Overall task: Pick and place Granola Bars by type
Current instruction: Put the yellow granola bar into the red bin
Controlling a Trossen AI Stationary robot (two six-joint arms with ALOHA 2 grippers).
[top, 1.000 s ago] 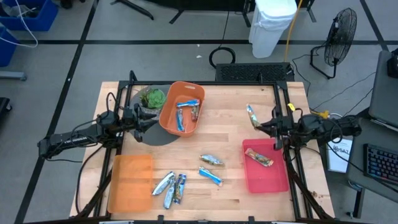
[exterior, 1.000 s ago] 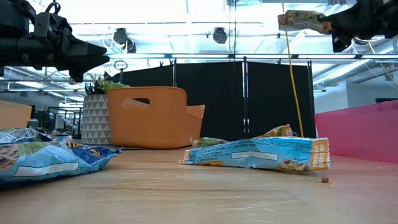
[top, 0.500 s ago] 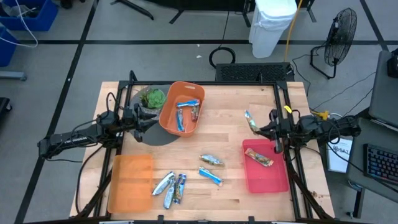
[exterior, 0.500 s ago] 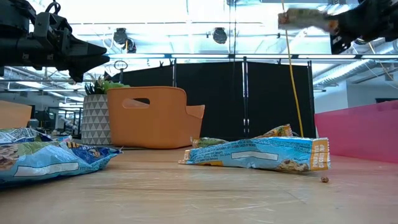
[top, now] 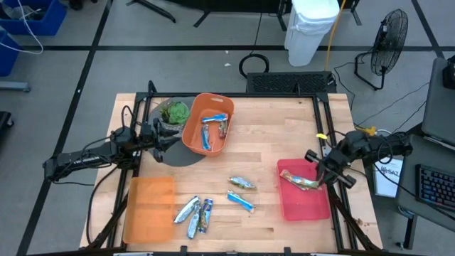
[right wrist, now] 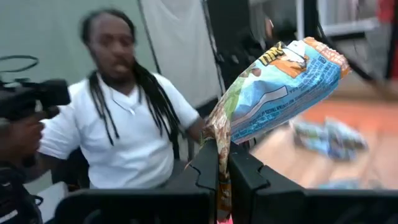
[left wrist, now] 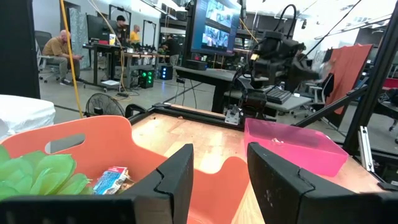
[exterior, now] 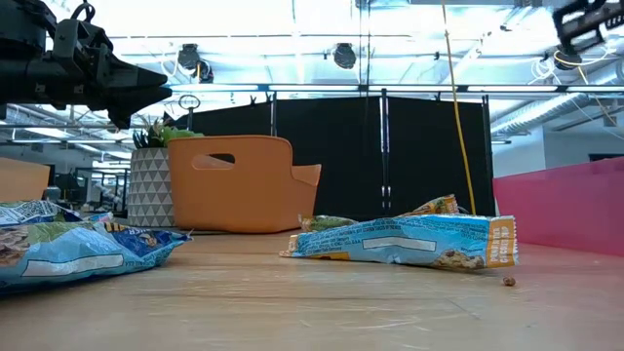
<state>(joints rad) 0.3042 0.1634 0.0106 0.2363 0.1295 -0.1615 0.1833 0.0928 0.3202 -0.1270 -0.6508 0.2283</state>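
— Where do you stand over the bench (top: 270,153)?

— Your right tool (top: 318,177) hangs above the pink bin (top: 304,203), pinching a blue-and-brown granola bar (right wrist: 273,90) by one end, its long axis reaching away from the fingers. One bar already lies inside.

— And the left tool (top: 162,139)?

— It waits, spread, beside the orange basket (top: 192,126).

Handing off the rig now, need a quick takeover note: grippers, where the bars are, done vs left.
Right gripper: shut on a granola bar, over the pink bin.
Left gripper: open, waiting beside the orange basket.
Done: bars in the orange basket, one bar in the pink bin.
Left: two loose bars mid-table, a cluster beside the orange tray, which holds nothing.
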